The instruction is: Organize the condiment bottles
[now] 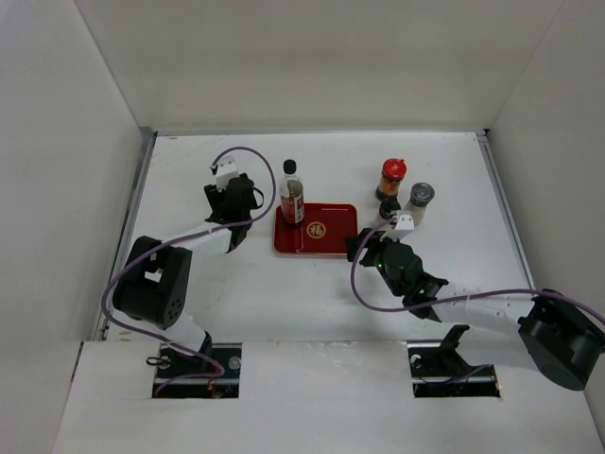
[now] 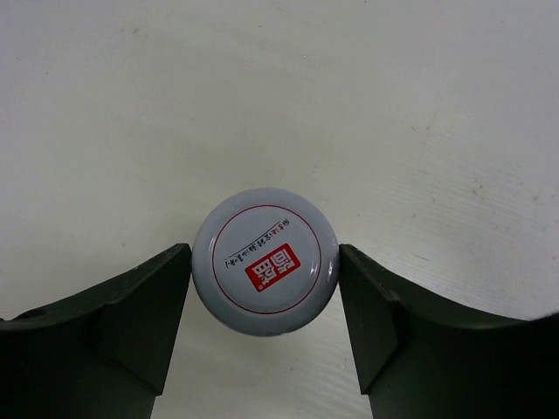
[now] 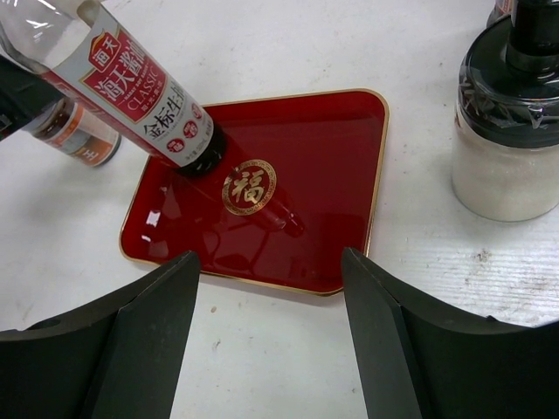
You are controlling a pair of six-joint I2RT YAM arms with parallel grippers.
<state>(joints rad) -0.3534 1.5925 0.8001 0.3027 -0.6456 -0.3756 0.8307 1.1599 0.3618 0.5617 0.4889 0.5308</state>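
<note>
Pinching white-lidded jar (image 2: 265, 272), left claw (image 2: 265, 262)

The white table (image 1: 236, 293) carries a red tray (image 1: 336, 248), red-capped jar (image 1: 391, 178), grey-capped shaker (image 1: 420, 203) and white-lidded jar (image 2: 265, 262).

white-lidded jar (image 2: 265, 262): its lid is hiding the body beneath; the left gripper (image 1: 233, 197) is covering it in the top view.
tall bottle (image 3: 131, 83): its cap is running off the right wrist view's top edge.
grey-capped shaker (image 3: 502, 166): the right edge is cutting it.
</note>
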